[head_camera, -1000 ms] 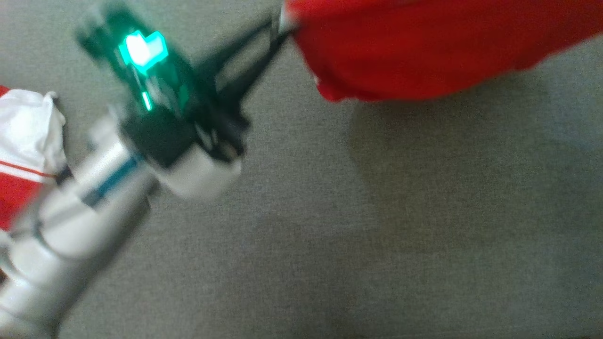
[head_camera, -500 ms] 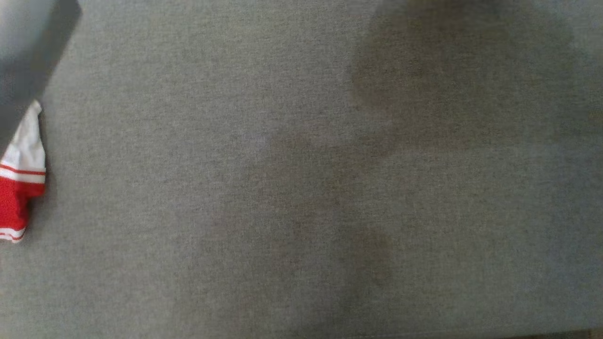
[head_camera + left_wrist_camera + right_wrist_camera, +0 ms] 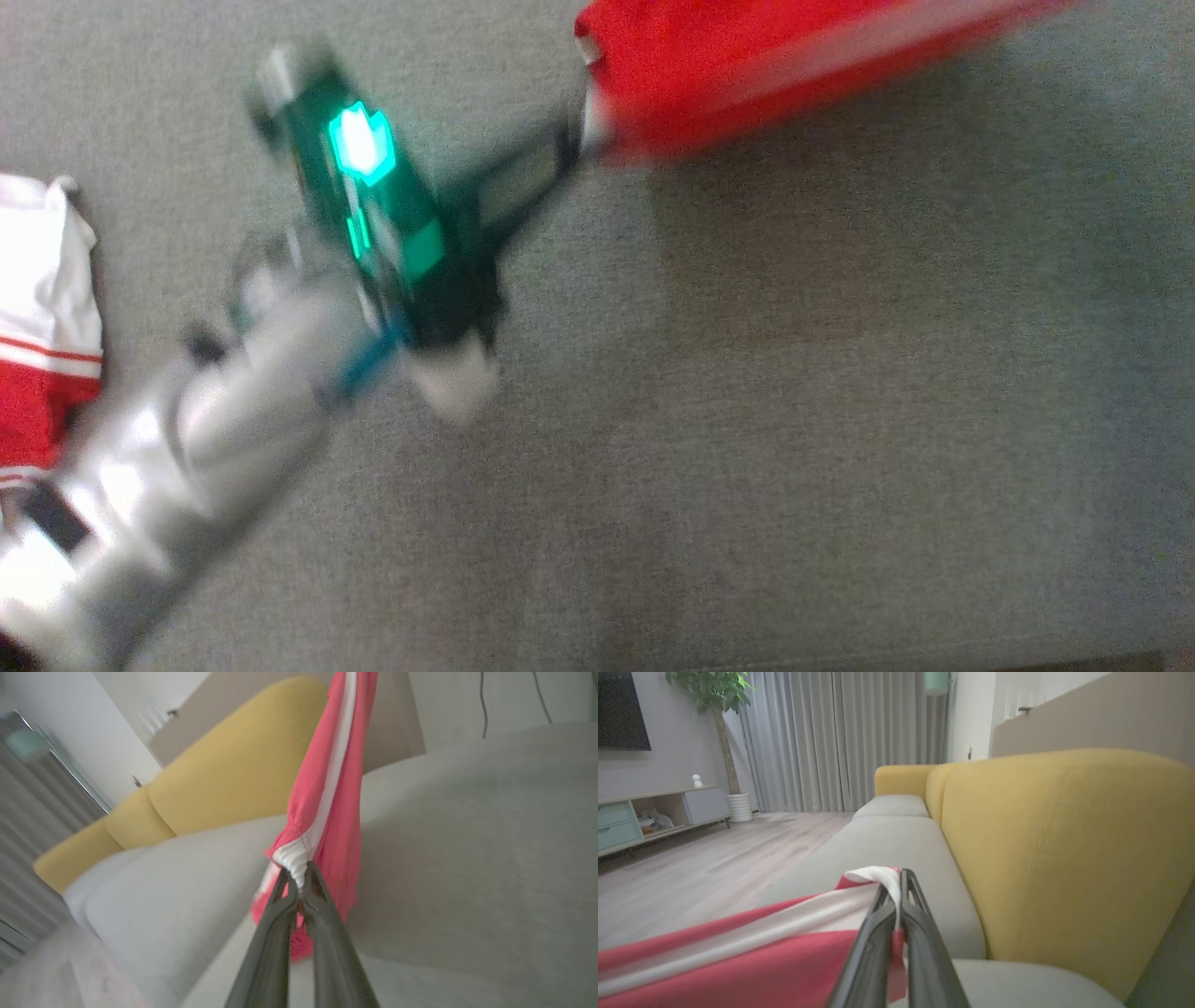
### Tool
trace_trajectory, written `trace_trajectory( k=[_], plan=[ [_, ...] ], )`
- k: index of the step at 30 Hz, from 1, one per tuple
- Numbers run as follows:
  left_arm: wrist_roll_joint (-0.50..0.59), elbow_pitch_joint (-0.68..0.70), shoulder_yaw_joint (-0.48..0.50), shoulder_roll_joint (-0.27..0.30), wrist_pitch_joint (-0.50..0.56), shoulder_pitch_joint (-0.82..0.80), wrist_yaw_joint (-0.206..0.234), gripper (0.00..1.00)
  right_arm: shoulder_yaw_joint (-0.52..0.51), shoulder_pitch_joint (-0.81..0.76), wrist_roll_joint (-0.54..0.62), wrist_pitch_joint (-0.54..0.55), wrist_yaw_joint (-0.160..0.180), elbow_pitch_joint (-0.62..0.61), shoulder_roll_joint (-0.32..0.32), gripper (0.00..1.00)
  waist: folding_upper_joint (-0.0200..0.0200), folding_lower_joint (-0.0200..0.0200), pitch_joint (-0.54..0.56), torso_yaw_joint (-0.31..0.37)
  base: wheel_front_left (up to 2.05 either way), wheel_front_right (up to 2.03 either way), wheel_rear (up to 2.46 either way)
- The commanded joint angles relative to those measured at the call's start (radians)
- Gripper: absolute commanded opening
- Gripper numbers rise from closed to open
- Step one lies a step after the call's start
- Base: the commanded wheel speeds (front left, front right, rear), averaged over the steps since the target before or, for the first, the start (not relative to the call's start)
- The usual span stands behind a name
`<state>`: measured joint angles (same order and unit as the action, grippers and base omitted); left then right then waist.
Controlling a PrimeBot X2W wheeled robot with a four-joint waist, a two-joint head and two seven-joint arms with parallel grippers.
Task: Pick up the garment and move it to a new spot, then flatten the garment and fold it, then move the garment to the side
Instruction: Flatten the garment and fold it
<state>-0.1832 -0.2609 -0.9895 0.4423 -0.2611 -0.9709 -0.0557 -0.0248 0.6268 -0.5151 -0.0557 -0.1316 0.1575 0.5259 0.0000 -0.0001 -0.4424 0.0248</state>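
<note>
Two grippers clamped on the red garment

Both pairs of fingers are pressed together on cloth. In the head view the left gripper reaches up from 8 o'clock, its tips pinching the near corner of the garment, which sits blurred at 1 o'clock over the grey sofa seat. The left wrist view shows those tips biting a bunched white hem. The right gripper is closed on another white-trimmed edge, with the yellow backrest at 3 o'clock. A second red-and-white cloth lies on the seat at 9 o'clock in the head view.
</note>
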Motion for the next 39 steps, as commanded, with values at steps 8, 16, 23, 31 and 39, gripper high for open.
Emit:
trace_trajectory(
  k=[8,16,23,31,39],
  plan=[
    [-0.001,0.068,-0.053,0.084,-0.001,0.367,0.122,0.00,-0.200,-0.537,0.022,0.119,0.001,-0.312,-0.098,0.00,0.0000,0.0001,0.080,0.038,0.00,0.00,0.00],
    [-0.084,0.182,-0.058,0.101,-0.001,0.548,0.172,0.00,-0.364,-0.792,0.032,0.226,0.001,-0.556,-0.240,0.00,0.0000,0.0001,0.114,0.031,0.00,0.00,0.00],
    [-0.151,0.206,0.024,0.008,0.009,0.411,0.145,0.00,-0.336,-0.582,0.068,0.285,0.001,-0.484,-0.241,0.00,0.0000,0.0001,0.071,-0.032,0.00,0.00,0.00],
    [-0.178,0.028,0.073,-0.094,0.098,0.209,0.123,0.00,-0.212,-0.253,0.115,0.332,0.001,-0.199,-0.181,0.00,0.0000,0.0001,0.001,-0.081,0.00,0.00,0.00],
    [-0.210,-0.079,0.099,-0.123,0.134,0.138,0.115,0.00,-0.035,0.029,0.170,0.293,0.001,0.097,-0.135,0.00,0.0000,0.0001,-0.043,-0.100,0.00,0.00,0.00]
  ],
)
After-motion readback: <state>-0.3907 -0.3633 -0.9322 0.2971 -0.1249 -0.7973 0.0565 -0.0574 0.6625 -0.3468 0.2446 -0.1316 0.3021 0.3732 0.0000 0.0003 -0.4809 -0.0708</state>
